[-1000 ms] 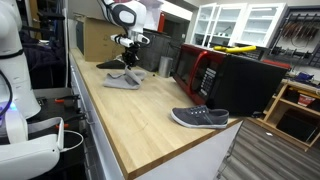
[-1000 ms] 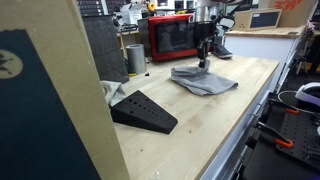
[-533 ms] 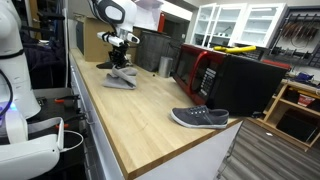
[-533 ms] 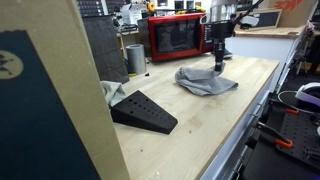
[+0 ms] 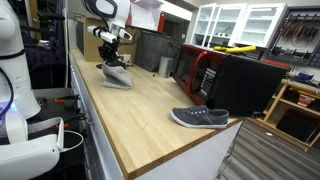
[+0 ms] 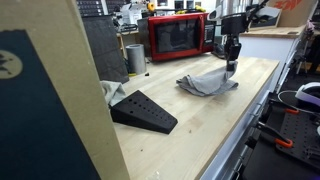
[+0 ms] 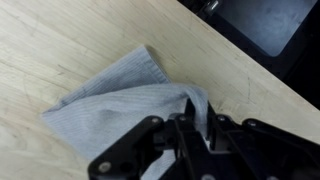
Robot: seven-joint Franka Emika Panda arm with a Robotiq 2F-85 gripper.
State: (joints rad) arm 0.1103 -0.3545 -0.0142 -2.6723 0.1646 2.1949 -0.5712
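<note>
A grey cloth (image 7: 115, 105) lies on the wooden countertop; it shows in both exterior views (image 5: 116, 79) (image 6: 205, 82). My gripper (image 7: 195, 125) is shut on one edge of the grey cloth and lifts that edge, so the cloth rises in a fold toward the fingers. In the exterior views the gripper (image 5: 112, 58) (image 6: 231, 62) hangs just above the cloth with the pinched part pulled up. The rest of the cloth still rests flat on the wood.
A grey shoe (image 5: 200, 118) lies near the counter's front end. A red microwave (image 6: 178, 37) (image 5: 205, 70) and a metal cup (image 6: 135, 58) stand at the back. A black wedge (image 6: 143, 110) lies on the counter. A cardboard panel (image 6: 45, 100) blocks part of an exterior view.
My gripper has dragged the pinched edge of the cloth along the counter, toward its left long edge in one exterior view. The cloth has folded over and bunched up under it.
</note>
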